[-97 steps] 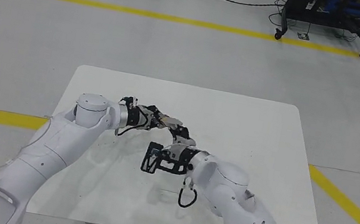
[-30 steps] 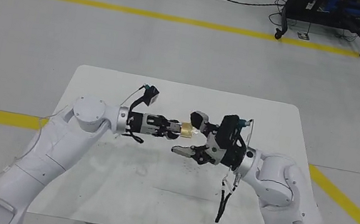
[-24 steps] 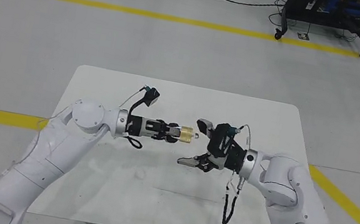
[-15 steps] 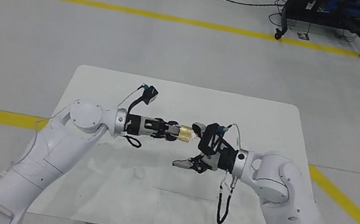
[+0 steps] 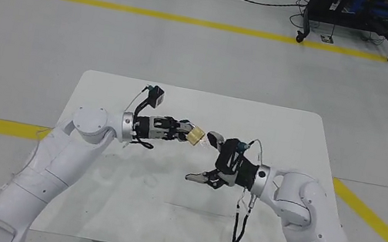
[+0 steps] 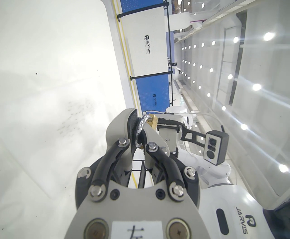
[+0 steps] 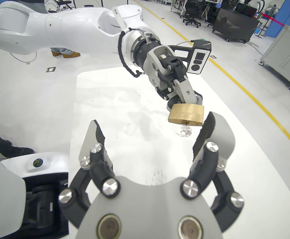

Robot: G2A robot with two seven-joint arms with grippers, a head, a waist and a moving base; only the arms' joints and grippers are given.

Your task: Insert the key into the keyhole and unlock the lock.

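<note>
1. Left gripper, with a white printed label on its base, clamps the shackle of the rectangular brass padlock above the white table.
2. A small silvery key sits in the padlock's underside keyhole.
3. Right gripper has its fingers spread wide and empty, just beside the key.

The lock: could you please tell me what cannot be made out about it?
Shackle, right wrist view: mostly hidden by the left end effector; open or closed unclear.
Lock, left wrist view: mostly behind the fingers.
Key: too small in the top view.
</note>
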